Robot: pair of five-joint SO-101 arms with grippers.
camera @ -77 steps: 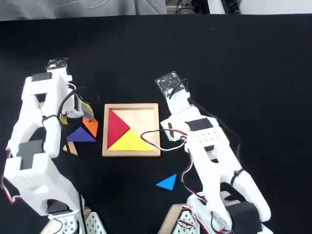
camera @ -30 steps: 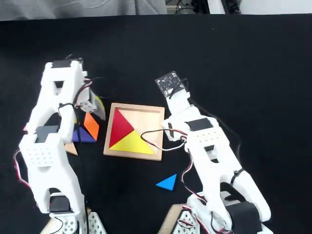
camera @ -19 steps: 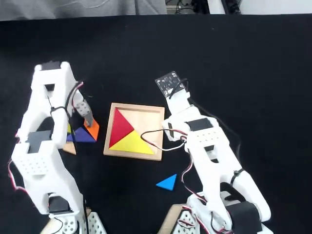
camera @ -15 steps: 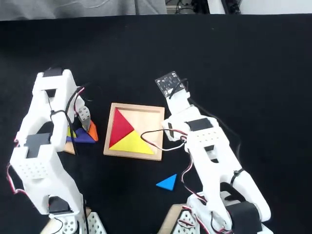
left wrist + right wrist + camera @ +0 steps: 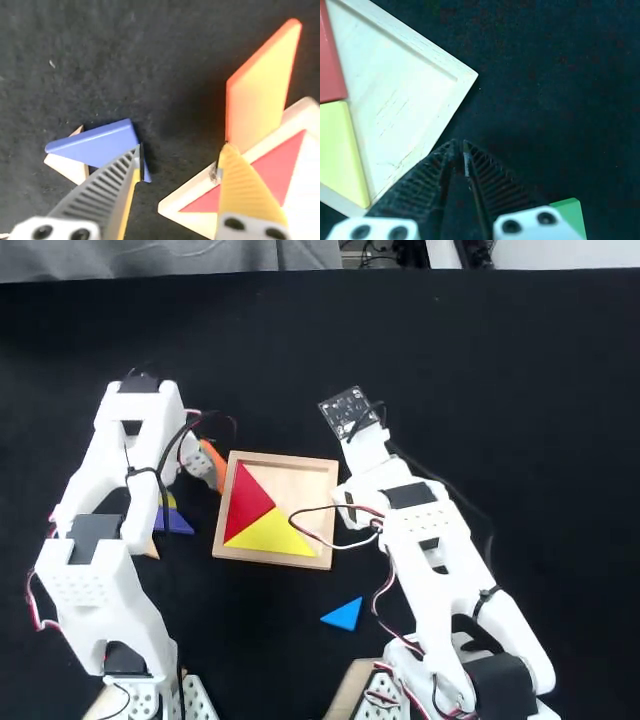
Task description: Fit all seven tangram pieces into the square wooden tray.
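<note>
The square wooden tray (image 5: 311, 498) holds a red triangle (image 5: 245, 502) and a yellow triangle (image 5: 268, 536). My left gripper (image 5: 181, 150) is open by the tray's far left corner (image 5: 185, 202). An orange piece (image 5: 260, 95) stands tilted at one fingertip (image 5: 227, 152); it is also by that corner in the high view (image 5: 211, 453). A purple-blue triangle (image 5: 95, 145) and a wood-coloured piece (image 5: 62, 165) lie near the other finger. My right gripper (image 5: 462, 149) is shut with nothing in it, over the tray's edge (image 5: 395, 100).
A blue triangle (image 5: 345, 615) lies in front of the tray, beside the right arm. A green piece (image 5: 569, 207) sits on the cloth by the right gripper. A bit of my left gripper's yellow finger shows left of the tray with the purple-blue triangle (image 5: 172, 521).
The left arm swung toward the tray. The orange piece went from beside the purple-blue triangle to the tray's far left corner. The tray turned slightly earlier on. The right arm kept still.
</note>
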